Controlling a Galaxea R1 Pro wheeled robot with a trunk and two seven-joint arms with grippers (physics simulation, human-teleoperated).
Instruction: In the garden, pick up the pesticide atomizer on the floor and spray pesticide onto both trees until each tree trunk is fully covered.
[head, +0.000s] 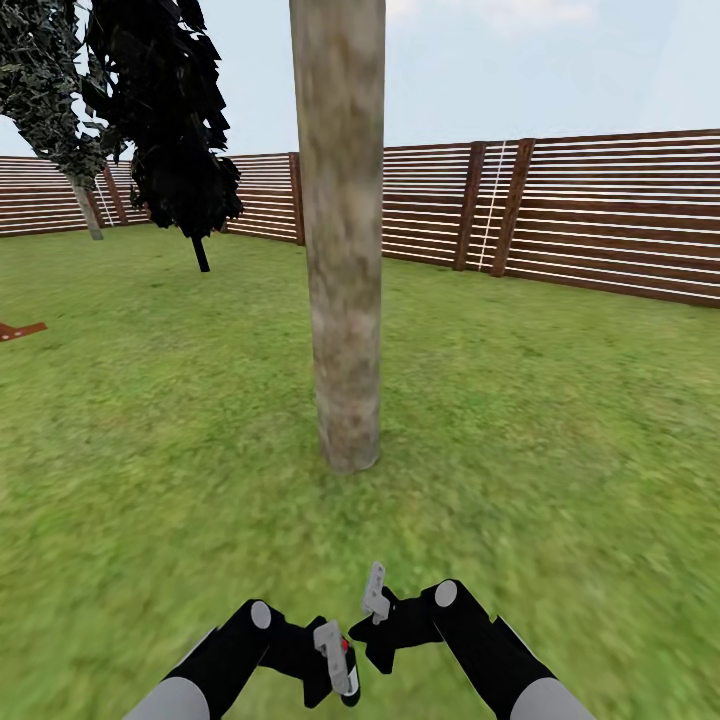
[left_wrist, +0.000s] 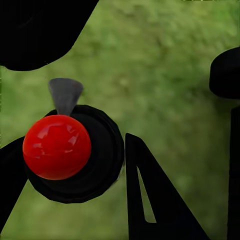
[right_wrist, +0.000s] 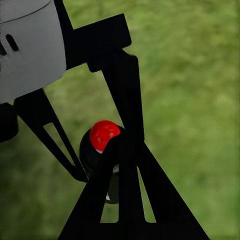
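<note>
A thick tree trunk (head: 345, 250) with pale grey-beige mottled bark rises from the grass floor (head: 560, 420) straight ahead, a short way beyond both arms. The pesticide atomizer (left_wrist: 57, 147), black-bodied with a round red top, sits between the fingers of my left gripper (head: 335, 660), which is shut on it low in the head view. In the right wrist view the atomizer's red top (right_wrist: 102, 134) peeks out behind my right gripper (right_wrist: 127, 150), whose fingers are pressed together, holding nothing. My right gripper (head: 375, 592) hovers just right of the left one. Another pale trunk (head: 88, 210) stands far off at back left.
A brown slatted wooden fence (head: 600, 220) closes the lawn behind the trunk. A dark-leaved tree with a thin black stem (head: 200, 250) stands at back left. An orange-brown object (head: 20, 329) lies at the left edge of the grass.
</note>
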